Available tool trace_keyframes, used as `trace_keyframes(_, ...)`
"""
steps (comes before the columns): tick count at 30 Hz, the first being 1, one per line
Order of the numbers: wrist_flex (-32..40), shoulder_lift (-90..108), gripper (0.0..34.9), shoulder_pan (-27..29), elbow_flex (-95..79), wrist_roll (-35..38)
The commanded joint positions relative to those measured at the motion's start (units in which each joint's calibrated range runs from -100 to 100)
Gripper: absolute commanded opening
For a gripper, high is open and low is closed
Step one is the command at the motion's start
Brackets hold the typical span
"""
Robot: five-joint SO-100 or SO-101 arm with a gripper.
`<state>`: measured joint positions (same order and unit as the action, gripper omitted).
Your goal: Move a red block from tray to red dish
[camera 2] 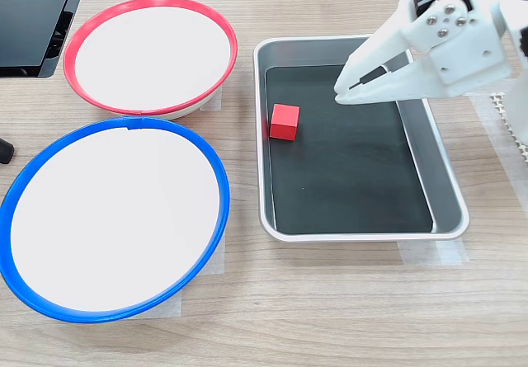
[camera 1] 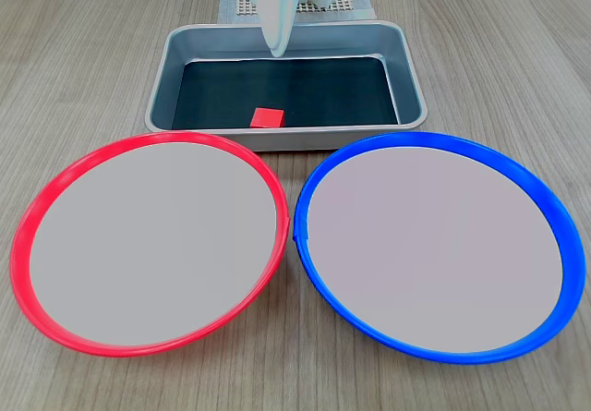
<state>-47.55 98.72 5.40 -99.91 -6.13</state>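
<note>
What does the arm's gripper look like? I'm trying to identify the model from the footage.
The gripper is white moulded plastic with two long tapering fingers ending in narrow tips. Its flat side plate carries several small silver screws, and a black motor block sits at the top. A thin red wire shows behind it. In the first exterior view it appears as a single white wedge.

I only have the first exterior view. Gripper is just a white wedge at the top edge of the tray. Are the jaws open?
Observer: In the second exterior view the gripper looks nearly closed, only a thin dark gap between its tips, nothing held.
Operator: Is it touching the red block?
Observer: No. The red block sits apart from the tips, toward the second exterior view's left, close to the tray wall nearest the red dish.
Operator: Anything else near the dishes?
Observer: A dark, flat object lies beside the red dish at the second exterior view's left edge.
</note>
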Motion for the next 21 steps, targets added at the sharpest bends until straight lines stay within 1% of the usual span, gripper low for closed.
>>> trace_keyframes(1, -0.28, 0.26, 0.4, 0.11, -0.09, -0.05)
trace_keyframes(5, -0.28, 0.26, 0.4, -0.65, -0.09, 0.2)
trace_keyframes(7, 3.02, -0.94, 1.7, -0.46, -0.09, 3.57)
trace_keyframes(8, 5.75, -2.56, 0.3, 0.11, 0.27, 5.67)
trace_keyframes(10, 11.77, -8.02, 0.3, 1.24, 2.55, 12.75)
trace_keyframes(12, 15.24, -14.41, 0.2, 2.08, 5.74, 20.56)
trace_keyframes(13, 16.97, -19.19, 0.2, 3.21, 8.47, 26.23)
trace_keyframes(14, 17.3, -21.07, 0.2, 3.78, 9.65, 28.52)
trace_keyframes(17, 14.0, -34.63, 0.2, 5.66, 19.85, 43.03)
trace_keyframes(19, 12.1, -41.88, 0.2, 5.66, 25.31, 48.06)
trace_keyframes(20, 9.46, -47.68, 0.2, 5.57, 30.31, 50.99)
trace_keyframes(21, 7.97, -50.75, 0.2, 5.38, 33.05, 51.82)
